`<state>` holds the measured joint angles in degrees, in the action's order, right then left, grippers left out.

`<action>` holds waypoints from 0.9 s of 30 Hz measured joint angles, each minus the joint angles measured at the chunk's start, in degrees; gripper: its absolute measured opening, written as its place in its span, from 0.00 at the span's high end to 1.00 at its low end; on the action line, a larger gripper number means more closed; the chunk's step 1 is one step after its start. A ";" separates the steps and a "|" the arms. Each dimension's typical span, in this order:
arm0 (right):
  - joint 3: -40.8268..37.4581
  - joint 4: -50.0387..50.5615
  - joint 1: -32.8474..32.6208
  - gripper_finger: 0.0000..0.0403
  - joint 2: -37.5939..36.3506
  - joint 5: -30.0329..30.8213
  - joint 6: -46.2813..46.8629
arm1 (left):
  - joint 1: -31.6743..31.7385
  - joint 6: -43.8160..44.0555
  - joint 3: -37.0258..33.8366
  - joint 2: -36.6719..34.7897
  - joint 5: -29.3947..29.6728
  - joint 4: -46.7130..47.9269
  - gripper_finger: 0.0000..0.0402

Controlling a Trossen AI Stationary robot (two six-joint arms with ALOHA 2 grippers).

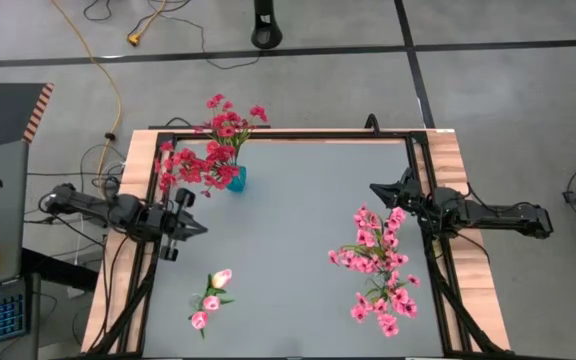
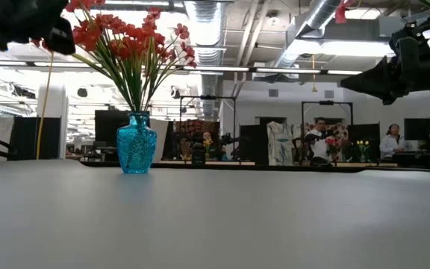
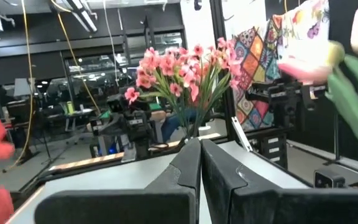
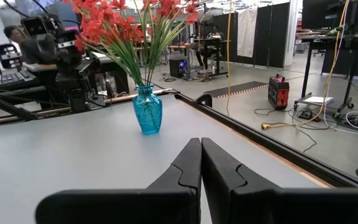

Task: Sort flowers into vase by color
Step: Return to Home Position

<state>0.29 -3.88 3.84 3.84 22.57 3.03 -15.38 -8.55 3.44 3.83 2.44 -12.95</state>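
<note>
A blue glass vase (image 1: 236,181) (image 2: 136,143) (image 4: 148,110) stands on its base near the table's far left and holds the deep red flowers (image 1: 211,150) (image 2: 129,41). The pink flowers (image 1: 379,268) (image 3: 182,68) stand upright on the right side; my fingers hide where their stems meet. A sprig with pale pink-white buds (image 1: 211,296) shows near the near left edge. My left gripper (image 1: 199,228) (image 3: 199,143) is shut, empty, and hovers between the vase and the pale sprig. My right gripper (image 1: 374,188) (image 4: 201,142) is shut, empty, beyond the pink flowers.
Grey tabletop (image 1: 288,220) lies bare between the two arms. A black frame rail (image 1: 423,200) runs along the table's sides. People (image 2: 390,142) sit in the room beyond the far edge.
</note>
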 joint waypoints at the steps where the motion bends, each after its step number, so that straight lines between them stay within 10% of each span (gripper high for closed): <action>1: 0.00 0.00 0.00 0.91 0.02 0.00 0.00 | 0.00 0.04 -0.87 -0.35 0.12 -0.44 1.00; 13: 0.00 0.00 0.02 0.91 0.00 0.00 0.01 | 0.87 0.34 -2.88 -1.66 8.35 4.31 1.00; 27: 0.00 0.00 0.00 0.91 0.00 0.00 0.00 | 15.30 2.57 -2.95 -1.63 4.74 10.37 1.00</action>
<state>0.30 -3.88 3.84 3.84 22.57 3.03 -0.07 -5.98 0.49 2.20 7.18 -2.58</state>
